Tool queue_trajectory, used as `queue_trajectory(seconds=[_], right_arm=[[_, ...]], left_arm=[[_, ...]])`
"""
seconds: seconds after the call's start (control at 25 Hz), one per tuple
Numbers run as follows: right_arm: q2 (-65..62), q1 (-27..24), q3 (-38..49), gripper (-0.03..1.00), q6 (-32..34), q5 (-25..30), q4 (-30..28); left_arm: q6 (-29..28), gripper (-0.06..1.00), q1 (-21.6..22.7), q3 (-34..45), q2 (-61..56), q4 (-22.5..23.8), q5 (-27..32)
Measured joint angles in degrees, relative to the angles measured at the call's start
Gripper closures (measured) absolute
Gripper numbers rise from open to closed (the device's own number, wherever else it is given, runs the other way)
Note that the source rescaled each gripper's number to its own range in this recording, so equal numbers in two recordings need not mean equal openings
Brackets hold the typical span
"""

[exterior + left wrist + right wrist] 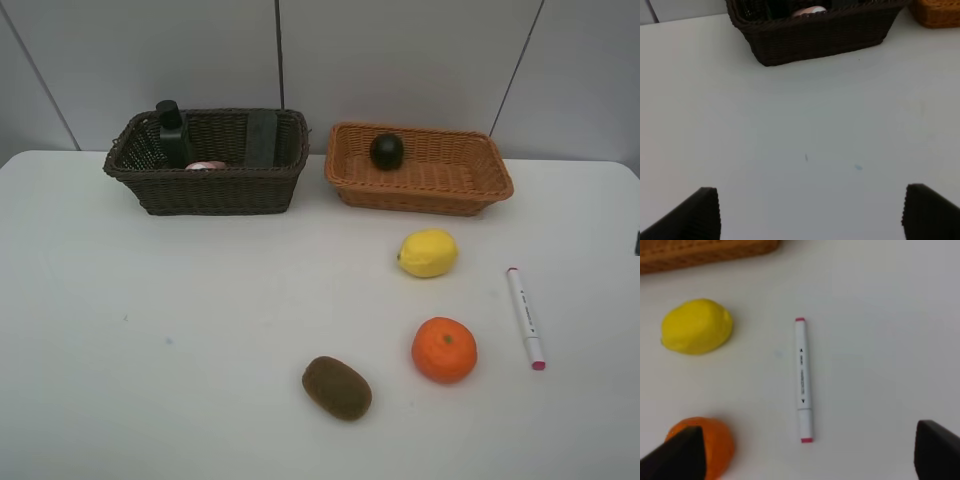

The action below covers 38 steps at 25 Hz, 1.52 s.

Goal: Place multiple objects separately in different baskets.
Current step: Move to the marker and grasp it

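- Table: a white table carries everything.
- Deep basket: a dark brown wicker basket stands at the back left. It holds a dark green pump bottle, a black eraser block and a pink bottle.
- Shallow basket: an orange-tan wicker basket stands just beside it on the right, with a dark round mangosteen inside.
- Left gripper: the left gripper has its jaws spread wide and empty. It is over bare table in front of the dark basket, well apart from the loose items.
- Right gripper: the right gripper is likewise spread wide with nothing held.
- Loose fruit: a yellow lemon, a round orange and a brown kiwi lie in front of the tan basket.
- Likely next thing: a white marker with pink tip lies flat at the table's right side, well apart from both baskets.
- Key relation: the marker lies straight ahead of the right gripper, centred between its fingertips. Its long axis runs crosswise to the line joining them, so closing would pinch across the barrel.
- Nearer arm: the right, by a wide margin.
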Motion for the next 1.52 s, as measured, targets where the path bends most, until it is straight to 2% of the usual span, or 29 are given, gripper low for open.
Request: queue_trajectory(seconds=[0.2, 0.4, 0.6, 0.96, 1.2, 1.28, 1.32, 1.52], right_arm=[[25.15, 0.05, -7.69, -0.02, 0.37, 0.95, 0.0], [39.11, 3.38, -12.96, -0.02, 0.37, 1.06, -0.04], [47.47, 7.85, -16.05, -0.02, 0.32, -1.6, -0.11], [57.42, 8.05, -16.87, -0.02, 0.32, -7.72, -1.04], [62.13, 8.05, -17.0, 0.0, 0.32, -9.68, -1.21], [62.49, 8.05, -17.3, 0.1, 0.32, -9.52, -1.8], [62.6, 8.05, -17.34, 0.21, 0.32, -9.52, -1.91], [63.0, 8.05, -17.37, 0.85, -1.04, -9.47, -2.03]], left_arm=[[0.0, 0.01, 0.0, 0.0, 0.0, 0.05, 0.0], [0.0, 0.01, 0.0, 0.0, 0.0, 0.05, 0.0], [0.0, 0.01, 0.0, 0.0, 0.0, 0.05, 0.0], [0.0, 0.01, 0.0, 0.0, 0.0, 0.05, 0.0], [0.0, 0.01, 0.0, 0.0, 0.0, 0.05, 0.0], [0.0, 0.01, 0.0, 0.0, 0.0, 0.05, 0.0], [0.0, 0.01, 0.0, 0.0, 0.0, 0.05, 0.0], [0.0, 0.01, 0.0, 0.0, 0.0, 0.05, 0.0]])
